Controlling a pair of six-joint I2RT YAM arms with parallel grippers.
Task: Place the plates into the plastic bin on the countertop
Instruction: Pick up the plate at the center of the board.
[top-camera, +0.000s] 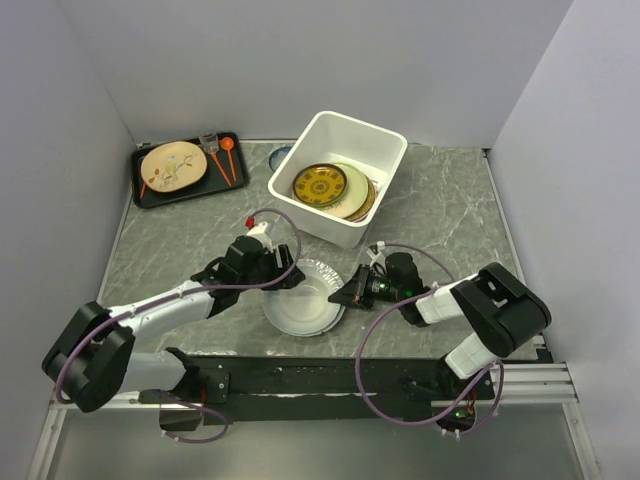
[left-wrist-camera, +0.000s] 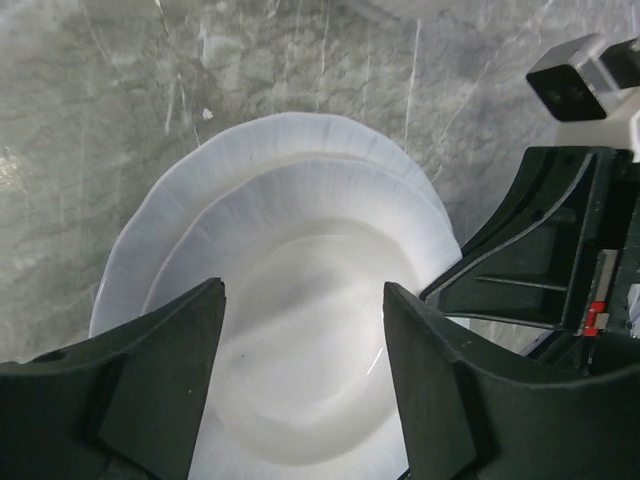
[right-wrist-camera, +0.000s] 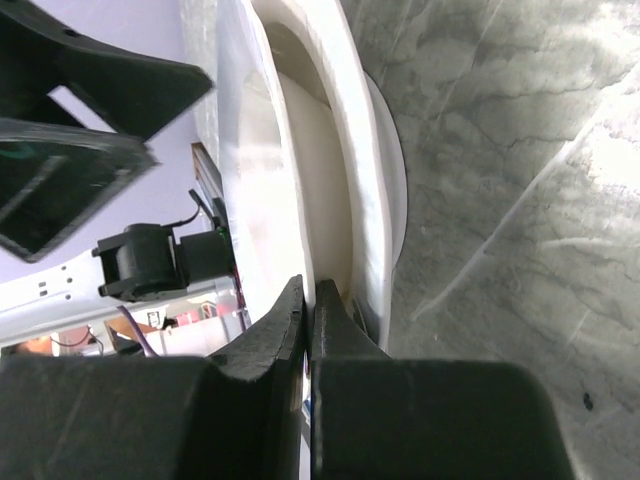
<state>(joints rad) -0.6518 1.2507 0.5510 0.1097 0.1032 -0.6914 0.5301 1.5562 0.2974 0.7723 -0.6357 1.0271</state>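
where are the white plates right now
In the top view, the stacked white plates sit on the countertop just in front of the plastic bin, between the left claw and right claw.

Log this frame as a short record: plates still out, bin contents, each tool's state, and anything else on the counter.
plates outside bin: at least two white plates stacked on the countertop, between the arms
plastic bin: holds several plates, a yellow patterned plate on top
left tool: open, above the stack
right tool: shut at the stack's rim; grip on a plate unclear
black tray: far left, carries a twig-patterned plate
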